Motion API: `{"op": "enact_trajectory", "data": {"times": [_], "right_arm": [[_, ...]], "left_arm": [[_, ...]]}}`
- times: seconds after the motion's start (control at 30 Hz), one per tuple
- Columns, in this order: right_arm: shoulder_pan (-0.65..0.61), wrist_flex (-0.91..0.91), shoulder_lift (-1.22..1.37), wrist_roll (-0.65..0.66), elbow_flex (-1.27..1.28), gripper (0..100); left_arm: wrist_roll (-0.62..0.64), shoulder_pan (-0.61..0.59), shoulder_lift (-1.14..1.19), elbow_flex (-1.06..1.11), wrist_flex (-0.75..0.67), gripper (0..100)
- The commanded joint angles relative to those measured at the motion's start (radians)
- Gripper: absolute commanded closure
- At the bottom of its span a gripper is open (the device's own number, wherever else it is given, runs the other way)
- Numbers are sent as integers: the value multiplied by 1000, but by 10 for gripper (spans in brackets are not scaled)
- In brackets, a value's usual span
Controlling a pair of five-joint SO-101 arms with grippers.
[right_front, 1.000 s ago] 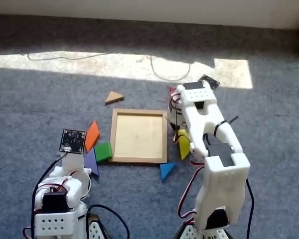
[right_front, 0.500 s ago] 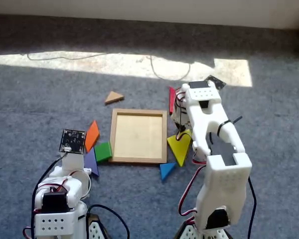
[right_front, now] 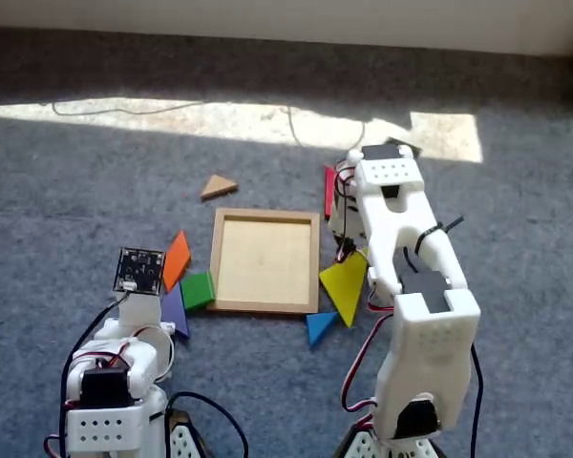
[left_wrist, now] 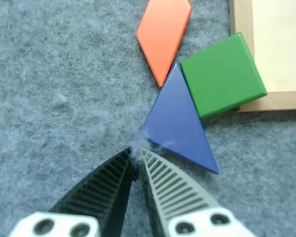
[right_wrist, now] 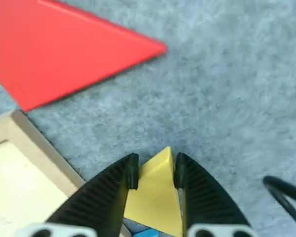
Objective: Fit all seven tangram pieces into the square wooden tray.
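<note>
right wrist view: right gripper (right_wrist: pixel 154 170) grasps the yellow triangle (right_wrist: pixel 155 202) by its tip; tray (right_wrist: pixel 37 145) lies just beside it, toward the left gripper (left_wrist: pixel 136 160), which is clenched and empty.

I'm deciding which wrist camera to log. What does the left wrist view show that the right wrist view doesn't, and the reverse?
Left wrist view: the left gripper, shut, by the indigo triangle, green square and orange parallelogram. Right wrist view: the right gripper clamping the yellow triangle, red triangle beyond. Shared: the wooden tray rim and grey carpet.
</note>
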Motion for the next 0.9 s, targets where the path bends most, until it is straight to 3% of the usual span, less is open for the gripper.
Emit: {"op": "enact_trajectory", "data": {"times": [0.0, 0.17, 0.3, 0.43, 0.53, 0.77, 0.87], "right_arm": [[56, 12, -136, 51, -47, 885], [156, 12, -278, 146, -24, 885], [166, 12, -384, 275, 62, 885], [84, 4, -470, 370, 150, 885], [-25, -27, -484, 359, 205, 885], [-150, -374, -380, 325, 354, 885], [-166, -441, -311, 325, 367, 885]], "left_arm": [[-2, -7, -39, 19, 5, 993], [-2, -7, -39, 19, 5, 993], [-2, -7, -39, 19, 5, 993], [-2, -7, -39, 19, 5, 993], [-2, -7, -39, 19, 5, 993], [-2, -7, -39, 19, 5, 993], [-2, -7, -39, 19, 5, 993]]}}
